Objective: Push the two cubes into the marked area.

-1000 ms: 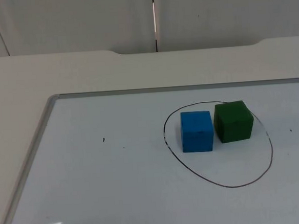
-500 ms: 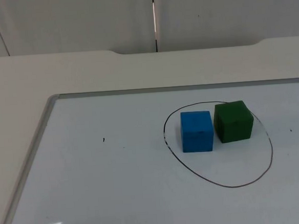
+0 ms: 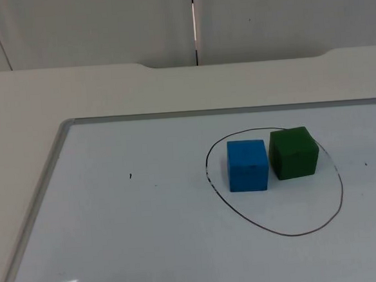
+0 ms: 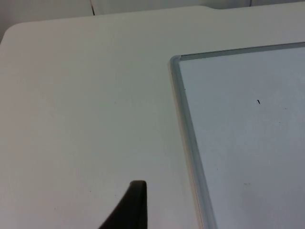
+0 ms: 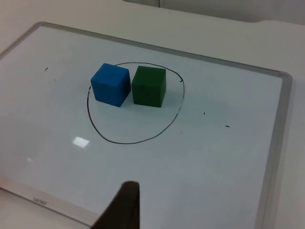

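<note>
A blue cube (image 3: 248, 166) and a green cube (image 3: 294, 152) stand side by side, touching, inside a hand-drawn black oval (image 3: 278, 231) on a whiteboard. The right wrist view shows the blue cube (image 5: 111, 85), the green cube (image 5: 149, 86) and the oval (image 5: 128, 141) from the board's near edge. My right gripper (image 5: 125, 207) hangs well back from the cubes, over the board's edge. My left gripper (image 4: 133, 207) is over the bare table, left of the whiteboard's corner and far from both cubes.
The whiteboard has a raised grey frame (image 3: 48, 176), also seen in the left wrist view (image 4: 188, 138) and the right wrist view (image 5: 281, 119). White table surrounds it, and a grey partition wall (image 3: 102, 24) closes the back.
</note>
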### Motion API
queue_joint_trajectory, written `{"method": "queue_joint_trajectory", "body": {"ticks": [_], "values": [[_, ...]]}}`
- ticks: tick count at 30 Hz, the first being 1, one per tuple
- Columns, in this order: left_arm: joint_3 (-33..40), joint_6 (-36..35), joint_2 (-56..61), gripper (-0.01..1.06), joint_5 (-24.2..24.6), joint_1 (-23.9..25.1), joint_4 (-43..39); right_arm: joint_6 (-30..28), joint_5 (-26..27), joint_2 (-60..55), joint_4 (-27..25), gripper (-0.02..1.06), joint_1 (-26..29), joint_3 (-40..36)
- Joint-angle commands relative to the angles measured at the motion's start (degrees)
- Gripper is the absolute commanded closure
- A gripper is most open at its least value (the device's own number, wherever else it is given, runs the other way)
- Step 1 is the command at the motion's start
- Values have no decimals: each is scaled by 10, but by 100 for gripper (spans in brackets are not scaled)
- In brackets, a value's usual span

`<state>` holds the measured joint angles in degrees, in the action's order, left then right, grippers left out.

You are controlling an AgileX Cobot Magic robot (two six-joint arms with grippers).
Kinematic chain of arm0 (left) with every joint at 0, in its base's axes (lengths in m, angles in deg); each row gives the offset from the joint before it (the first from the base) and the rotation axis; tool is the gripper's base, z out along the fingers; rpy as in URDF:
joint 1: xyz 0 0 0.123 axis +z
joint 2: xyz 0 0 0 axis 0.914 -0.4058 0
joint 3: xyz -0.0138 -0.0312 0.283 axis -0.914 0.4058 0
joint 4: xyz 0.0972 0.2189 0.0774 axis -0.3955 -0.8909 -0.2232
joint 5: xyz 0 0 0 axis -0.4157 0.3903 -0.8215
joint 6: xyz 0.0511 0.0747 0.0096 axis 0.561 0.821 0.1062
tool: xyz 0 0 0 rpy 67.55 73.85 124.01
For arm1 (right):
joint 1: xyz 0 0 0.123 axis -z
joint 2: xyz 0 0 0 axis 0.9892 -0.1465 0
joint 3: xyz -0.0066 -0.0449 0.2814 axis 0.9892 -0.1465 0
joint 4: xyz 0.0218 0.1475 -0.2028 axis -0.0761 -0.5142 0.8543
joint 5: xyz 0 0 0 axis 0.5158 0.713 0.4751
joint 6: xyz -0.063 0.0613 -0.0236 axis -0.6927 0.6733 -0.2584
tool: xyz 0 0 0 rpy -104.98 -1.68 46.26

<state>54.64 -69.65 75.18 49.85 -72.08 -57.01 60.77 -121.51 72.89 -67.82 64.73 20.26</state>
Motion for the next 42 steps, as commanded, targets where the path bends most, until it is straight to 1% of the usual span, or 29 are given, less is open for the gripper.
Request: {"method": "queue_joint_trajectory", "body": {"ticks": [1, 22, 26, 30, 42], "values": [[3, 1, 2, 0, -5, 1, 7, -2, 7, 2, 1, -1, 2, -2], [3, 1, 2, 0, -5, 3, 6, -2, 7, 2, 0, -1, 3, -2], [3, 1, 2, 0, -5, 35, 5, -2, 7, 2, 0, -1, 4, -2], [3, 1, 2, 0, -5, 53, 5, -2, 7, 2, 0, -1, 4, -2], [3, 1, 2, 0, -5, 56, 4, -2, 7, 2, 0, -1, 6, -2]]}}
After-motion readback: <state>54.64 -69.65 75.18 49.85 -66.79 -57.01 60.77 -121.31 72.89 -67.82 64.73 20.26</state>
